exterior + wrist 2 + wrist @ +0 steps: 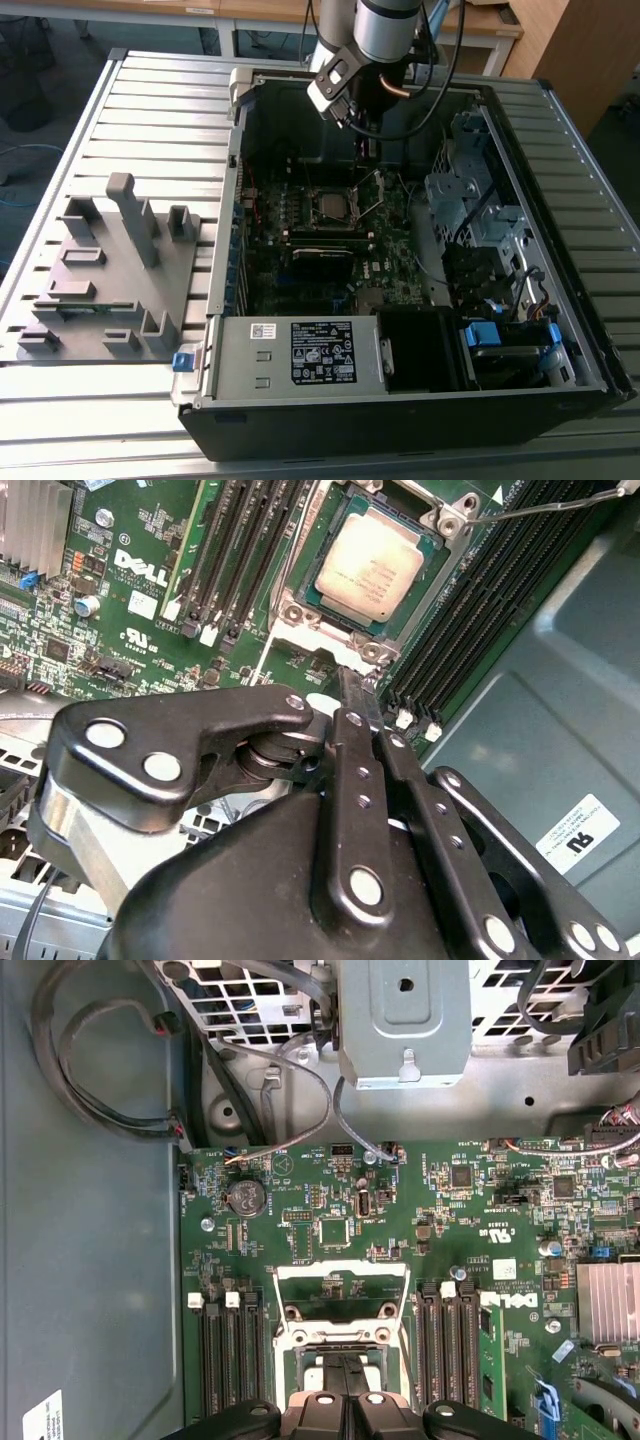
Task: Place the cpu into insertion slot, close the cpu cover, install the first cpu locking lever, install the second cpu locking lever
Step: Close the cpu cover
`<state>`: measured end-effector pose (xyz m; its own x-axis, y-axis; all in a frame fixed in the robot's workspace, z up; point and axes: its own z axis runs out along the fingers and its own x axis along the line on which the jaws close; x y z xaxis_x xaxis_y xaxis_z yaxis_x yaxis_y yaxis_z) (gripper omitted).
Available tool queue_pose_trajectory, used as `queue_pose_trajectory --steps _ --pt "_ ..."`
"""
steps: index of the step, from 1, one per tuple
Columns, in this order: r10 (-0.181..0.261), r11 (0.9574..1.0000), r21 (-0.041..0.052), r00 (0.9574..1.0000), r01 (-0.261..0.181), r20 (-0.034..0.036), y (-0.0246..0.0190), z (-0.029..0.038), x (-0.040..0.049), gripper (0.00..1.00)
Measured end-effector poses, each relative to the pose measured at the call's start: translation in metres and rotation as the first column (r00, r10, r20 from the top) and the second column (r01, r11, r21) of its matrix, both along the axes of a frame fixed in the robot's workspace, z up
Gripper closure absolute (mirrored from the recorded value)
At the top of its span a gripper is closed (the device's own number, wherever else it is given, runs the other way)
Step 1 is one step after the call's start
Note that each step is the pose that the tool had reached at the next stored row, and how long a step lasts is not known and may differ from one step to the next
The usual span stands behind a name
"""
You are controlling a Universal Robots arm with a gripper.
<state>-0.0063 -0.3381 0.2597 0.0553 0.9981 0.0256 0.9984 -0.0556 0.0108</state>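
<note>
Chip (370,565): silver-grey top up, seated in the square slot (428,592) on the green board (150,630), inside the open computer case (400,425).
Cover (340,1269): silvery frame swung open, off the chip; the board shows through its cut-out.
Lever wire (540,505): loose, angled away from the slot's corner.
Tool (352,685): clenched, fingers pressed together, nothing seen between them, tip just beside the slot's edge.
Case: stands on a slatted surface (150,110), with a grey fixture (110,270) on the exterior view's left.
</note>
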Motion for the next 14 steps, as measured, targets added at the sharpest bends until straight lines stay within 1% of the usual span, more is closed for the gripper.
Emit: queue_pose_trajectory --steps 14 --pt "0.000 1.0000 0.0000 1.0000 0.000 0.0000 0.0000 -0.0001 0.0043 0.90"
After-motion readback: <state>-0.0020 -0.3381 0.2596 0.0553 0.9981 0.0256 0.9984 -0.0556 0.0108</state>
